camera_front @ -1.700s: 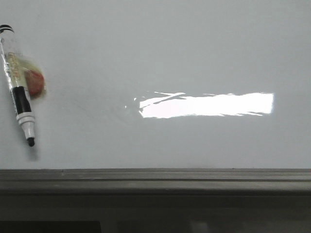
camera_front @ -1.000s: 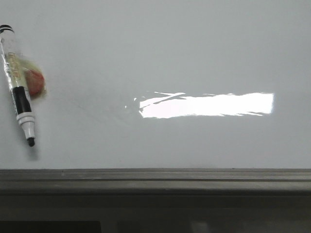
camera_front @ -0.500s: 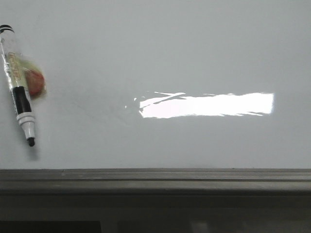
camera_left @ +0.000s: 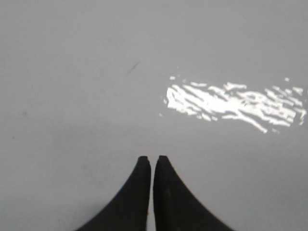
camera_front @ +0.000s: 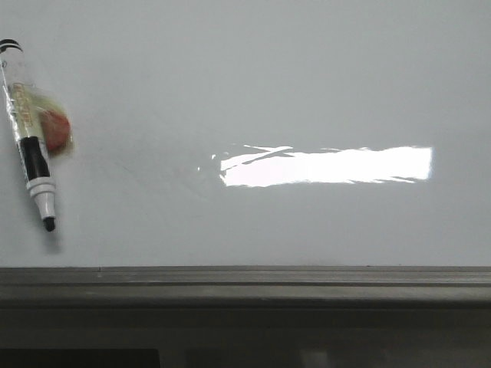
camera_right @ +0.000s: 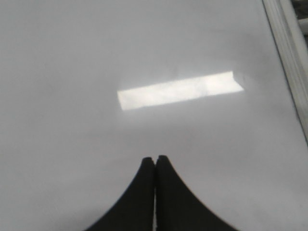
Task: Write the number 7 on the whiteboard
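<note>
The whiteboard (camera_front: 253, 84) is a glossy pale grey-white board that fills the front view, with a bright rectangular light reflection (camera_front: 326, 165) on it. The number 7 is out of view. A marker (camera_front: 29, 142) with a clear barrel, a black band and a bare black tip lies slanted at the far left of the board, tip toward the ledge. Over bare board (camera_left: 72, 96), my left gripper (camera_left: 152, 159) is shut, with only a hairline slit between its black fingers. My right gripper (camera_right: 155, 158) is also shut over bare board (camera_right: 72, 72). Neither gripper holds anything.
A dark grey ledge (camera_front: 245, 285) runs along the board's lower edge. A small red and yellow object (camera_front: 55, 130) sits against the marker's barrel. A short faint dark mark (camera_left: 132, 69) is on the board in the left wrist view. A pale frame edge (camera_right: 285, 62) borders the board.
</note>
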